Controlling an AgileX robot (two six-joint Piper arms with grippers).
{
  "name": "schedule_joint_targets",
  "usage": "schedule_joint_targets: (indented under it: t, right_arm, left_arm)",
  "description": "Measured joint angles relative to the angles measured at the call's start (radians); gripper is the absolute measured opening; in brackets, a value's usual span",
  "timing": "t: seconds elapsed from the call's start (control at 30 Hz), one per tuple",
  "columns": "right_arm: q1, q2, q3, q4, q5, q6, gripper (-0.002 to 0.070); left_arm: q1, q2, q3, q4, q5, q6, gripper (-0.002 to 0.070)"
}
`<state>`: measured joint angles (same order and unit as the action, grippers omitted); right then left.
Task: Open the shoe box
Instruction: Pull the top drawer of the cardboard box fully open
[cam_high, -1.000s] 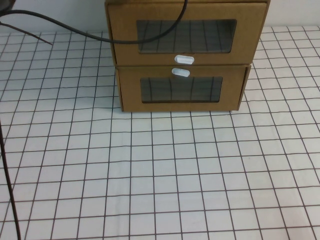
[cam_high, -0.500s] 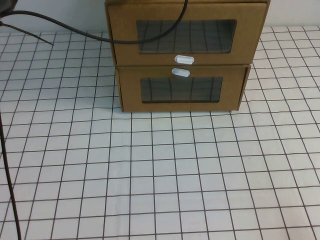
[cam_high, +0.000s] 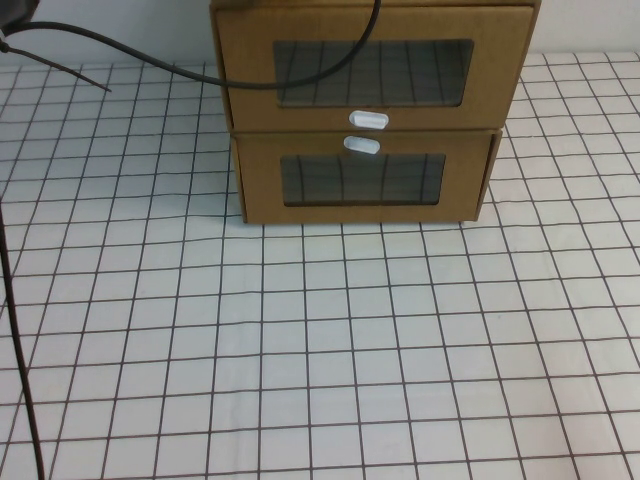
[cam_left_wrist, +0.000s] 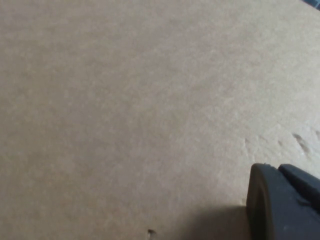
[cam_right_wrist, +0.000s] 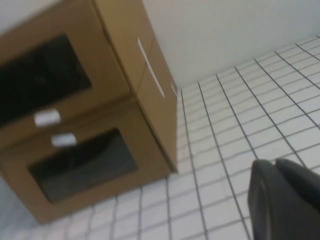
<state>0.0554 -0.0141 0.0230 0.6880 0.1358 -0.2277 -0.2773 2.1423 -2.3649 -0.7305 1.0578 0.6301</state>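
Observation:
Two brown cardboard shoe boxes stand stacked at the back of the table, the upper box (cam_high: 370, 65) on the lower box (cam_high: 362, 180). Each has a dark window and a white pull tab, upper tab (cam_high: 368, 120) and lower tab (cam_high: 361, 145); both fronts are closed. Neither gripper shows in the high view. My left gripper (cam_left_wrist: 279, 170) is shut and hovers very close over plain cardboard (cam_left_wrist: 140, 100). My right gripper (cam_right_wrist: 275, 165) is shut and empty, low over the table to the right of the boxes (cam_right_wrist: 100, 165), apart from them.
A black cable (cam_high: 150, 62) runs from the far left across the upper box's front and over its top. Another cable (cam_high: 18, 340) hangs along the left edge. The white gridded tabletop (cam_high: 330, 350) stretches in front of the boxes.
The black cable at the top left has shifted slightly. The boxes have not moved.

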Motion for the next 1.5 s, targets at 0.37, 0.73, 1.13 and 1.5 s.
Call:
schedule_joint_targets:
  t: [0.37, 0.73, 1.13, 1.5]
  right_arm:
    - [0.0, 0.039, -0.052, 0.33, 0.04, 0.0, -0.0013]
    - [0.0, 0.535, -0.439, 0.032, 0.529, -0.09, -0.0013]
    - [0.173, 0.969, -0.711, -0.026, 0.582, -0.257, -0.0013]
    - [0.564, 1.381, -1.137, -0.511, 0.53, -0.033, -0.0013]
  left_arm:
    - [-0.001, 0.0, -0.002, 0.0, 0.0, 0.0, -0.0004]
    - [-0.001, 0.0, -0.002, 0.0, 0.002, 0.0, -0.0003]
    - [-0.001, 0.0, -0.002, 0.002, 0.004, -0.014, -0.0003]
    - [-0.001, 0.0, -0.002, 0.002, 0.004, -0.016, -0.0003]
